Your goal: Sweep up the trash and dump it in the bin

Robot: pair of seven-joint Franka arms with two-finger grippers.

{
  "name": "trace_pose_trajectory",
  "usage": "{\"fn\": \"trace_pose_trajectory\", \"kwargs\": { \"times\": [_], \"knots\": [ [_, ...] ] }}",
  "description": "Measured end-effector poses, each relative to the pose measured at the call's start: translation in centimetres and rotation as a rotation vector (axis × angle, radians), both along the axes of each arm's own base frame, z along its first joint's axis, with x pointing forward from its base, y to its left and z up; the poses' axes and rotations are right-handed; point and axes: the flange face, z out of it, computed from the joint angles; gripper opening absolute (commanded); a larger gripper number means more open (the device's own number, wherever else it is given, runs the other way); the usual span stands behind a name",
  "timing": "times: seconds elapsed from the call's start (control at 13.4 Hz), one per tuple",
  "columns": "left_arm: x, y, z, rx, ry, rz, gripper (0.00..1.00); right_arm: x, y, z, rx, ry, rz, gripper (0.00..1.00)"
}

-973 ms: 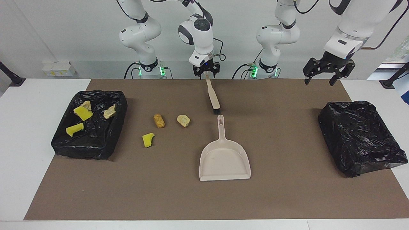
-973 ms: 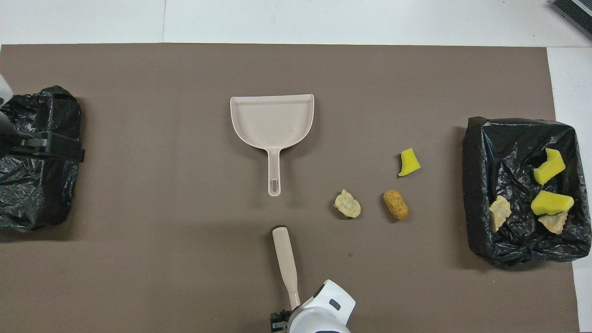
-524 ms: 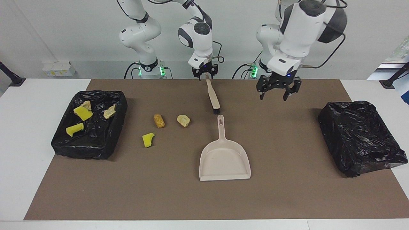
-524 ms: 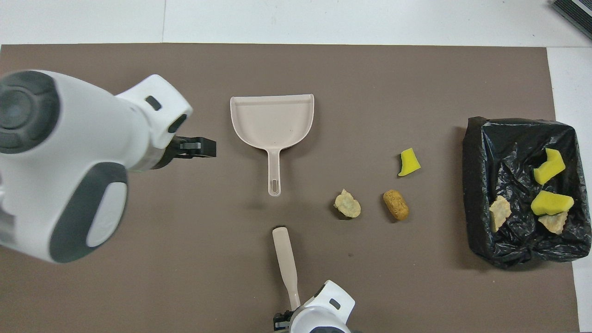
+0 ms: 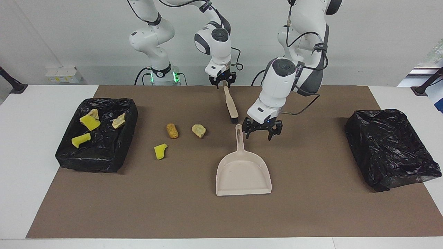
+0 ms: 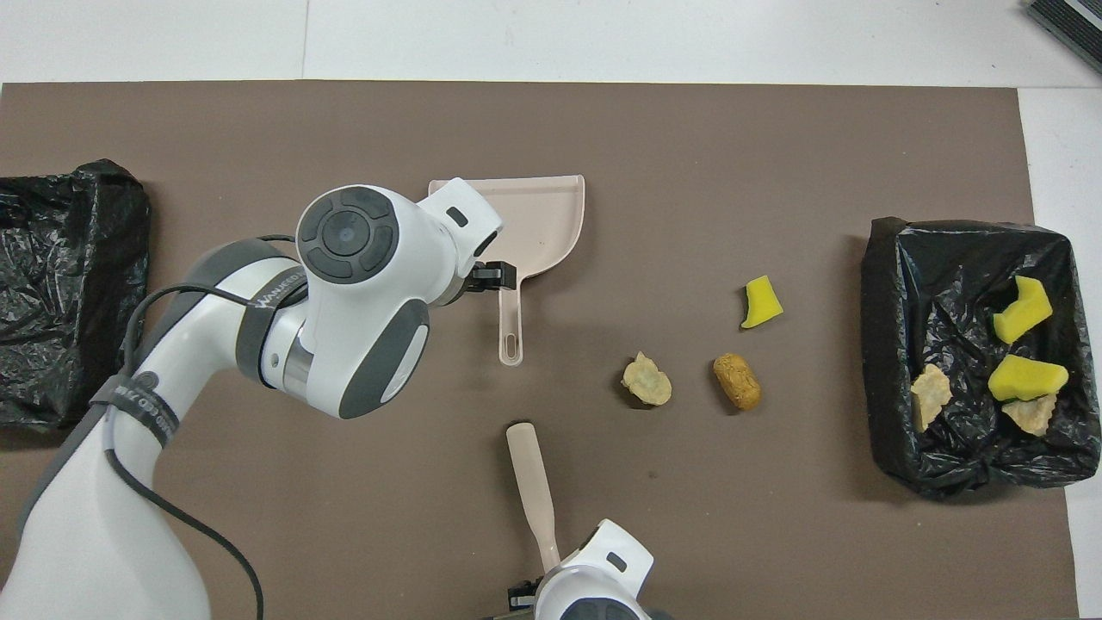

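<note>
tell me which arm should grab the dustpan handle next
Left. The left gripper hangs open right beside the dustpan handle, while the right gripper is at the brush handle.

I've swung my left gripper (image 5: 258, 132) from above the black-lined bin (image 5: 389, 147) down beside the beige plastic dustpan (image 5: 243, 172) handle, fingers spread wide.

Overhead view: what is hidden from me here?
- Dustpan: one corner, overhead, under the left arm's wrist.
- Left gripper: overhead, mostly under its own wrist.
- Right gripper: overhead, mostly under its own wrist, with the end of the brush.
- Black bin at the left arm's end: overhead, cut by the edge.
</note>
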Motion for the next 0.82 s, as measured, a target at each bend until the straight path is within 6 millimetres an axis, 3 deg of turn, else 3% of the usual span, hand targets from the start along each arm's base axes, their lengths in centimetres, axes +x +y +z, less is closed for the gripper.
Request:
{"fn": "trace_pose_trajectory", "kwargs": {
  "times": [0.15,0.37,0.6,0.75,0.82],
  "knots": [
    [-0.9,-2.1,-1.6,-0.004,0.018,0.036,1.0,0.1,0.4,0.2,0.005,-0.001,0.003,0.03],
    [-3.4,-6.2,-3.1,-0.015,0.042,0.108,1.0,0.5,0.8,0.9,0.02,-0.01,0.002,0.0],
    [-2.9,-5.6,-4.2,-0.006,0.05,0.139,1.0,0.8,0.5,1.2,0.003,0.01,-0.003,0.0],
    [-2.1,-4.5,-5.0,0.002,0.056,0.16,0.85,1.4,-0.8,1.7,-0.02,0.033,-0.015,0.0],
    [-1.9,-4.2,-5.2,0.003,0.057,0.165,0.61,2.0,-2.0,2.3,-0.027,0.042,-0.015,0.0]
  ]
}}
